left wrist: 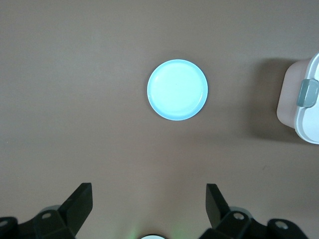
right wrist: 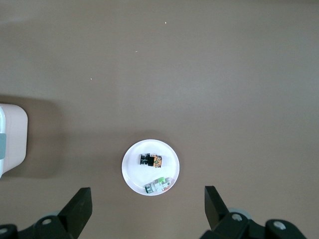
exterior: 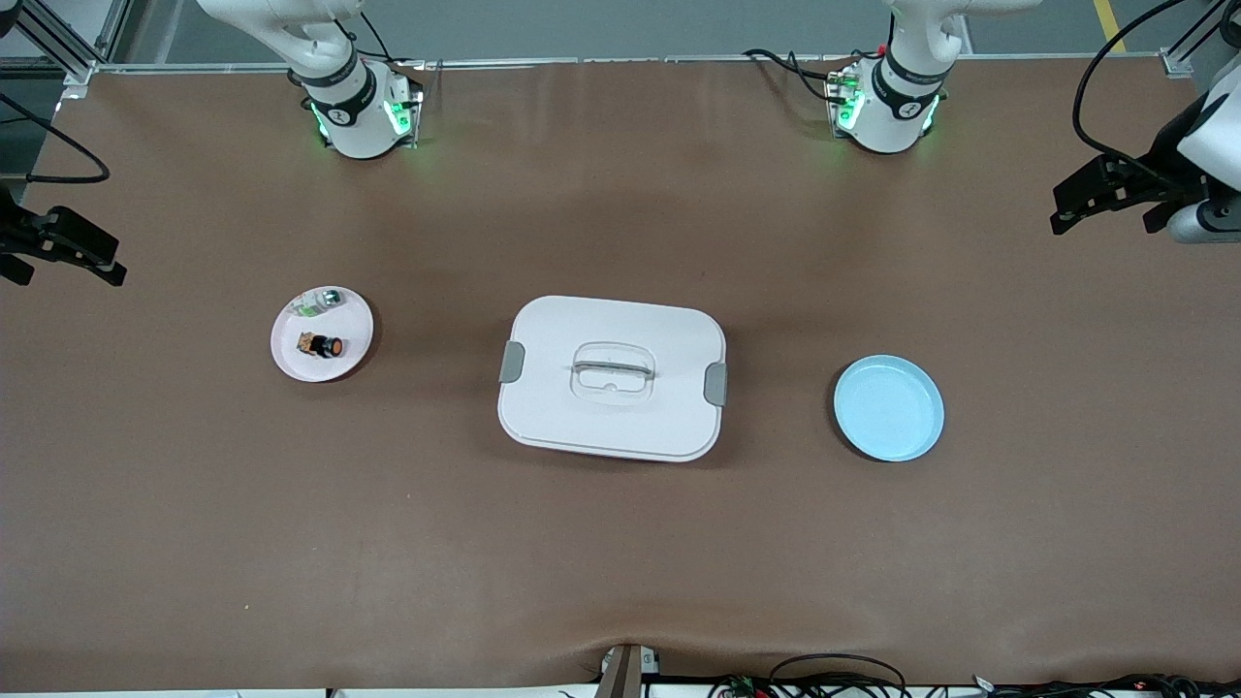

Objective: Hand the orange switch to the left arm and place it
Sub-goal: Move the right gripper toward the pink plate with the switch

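Note:
The orange switch (exterior: 323, 345) lies on its side on a small white plate (exterior: 355, 320) toward the right arm's end of the table. It also shows in the right wrist view (right wrist: 152, 160), on the plate (right wrist: 133, 174). The white box (exterior: 613, 378) stands at the table's middle. My right gripper (exterior: 97, 260) is open and empty, high over the table edge at the right arm's end; in its wrist view (right wrist: 148, 211) the jaws stand wide apart. My left gripper (exterior: 1071, 206) is open and empty, high over the left arm's end, and shows the same way in its own view (left wrist: 149, 209).
A small green-and-silver clear piece (exterior: 320, 301) lies on the same white plate, farther from the front camera than the switch. An empty light blue plate (exterior: 888, 407) sits toward the left arm's end, beside the box. The table is covered in brown cloth.

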`<state>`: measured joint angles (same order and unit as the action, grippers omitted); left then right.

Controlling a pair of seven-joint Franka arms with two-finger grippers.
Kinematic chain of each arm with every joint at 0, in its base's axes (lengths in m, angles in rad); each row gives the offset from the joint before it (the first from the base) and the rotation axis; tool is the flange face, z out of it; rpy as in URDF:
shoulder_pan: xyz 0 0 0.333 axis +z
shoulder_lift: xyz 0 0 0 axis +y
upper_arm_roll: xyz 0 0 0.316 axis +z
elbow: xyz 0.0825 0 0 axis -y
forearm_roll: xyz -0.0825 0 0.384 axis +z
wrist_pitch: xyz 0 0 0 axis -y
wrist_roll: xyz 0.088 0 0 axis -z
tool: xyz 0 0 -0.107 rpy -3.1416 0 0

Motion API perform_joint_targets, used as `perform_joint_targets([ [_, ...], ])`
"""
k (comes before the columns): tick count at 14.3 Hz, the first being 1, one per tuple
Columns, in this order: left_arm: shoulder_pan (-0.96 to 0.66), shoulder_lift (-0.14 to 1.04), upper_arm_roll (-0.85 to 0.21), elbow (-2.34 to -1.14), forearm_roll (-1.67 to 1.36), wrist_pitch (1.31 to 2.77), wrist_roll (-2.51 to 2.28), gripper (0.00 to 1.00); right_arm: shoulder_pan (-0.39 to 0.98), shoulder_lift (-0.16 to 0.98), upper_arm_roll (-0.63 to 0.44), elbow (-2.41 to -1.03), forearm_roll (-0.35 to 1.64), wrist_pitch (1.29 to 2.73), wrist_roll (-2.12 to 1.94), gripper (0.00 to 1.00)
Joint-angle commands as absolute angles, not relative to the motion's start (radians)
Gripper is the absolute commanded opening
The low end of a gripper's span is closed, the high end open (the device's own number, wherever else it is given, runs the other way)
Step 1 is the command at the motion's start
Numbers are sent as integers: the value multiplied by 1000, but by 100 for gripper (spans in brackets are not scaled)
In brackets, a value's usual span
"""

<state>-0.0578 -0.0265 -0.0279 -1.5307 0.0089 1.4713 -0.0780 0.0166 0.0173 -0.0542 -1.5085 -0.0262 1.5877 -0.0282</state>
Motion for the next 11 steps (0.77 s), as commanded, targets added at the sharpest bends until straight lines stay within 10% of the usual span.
perform_joint_targets([
  [1, -55, 9, -29, -1505, 14, 1457, -75, 100, 6, 17, -52, -1505, -15, 1566, -26, 100],
  [11, -69, 100, -31, -1502, 14, 1459, -72, 100, -11, 43, -54, -1545, -18, 1534, -18, 100],
])
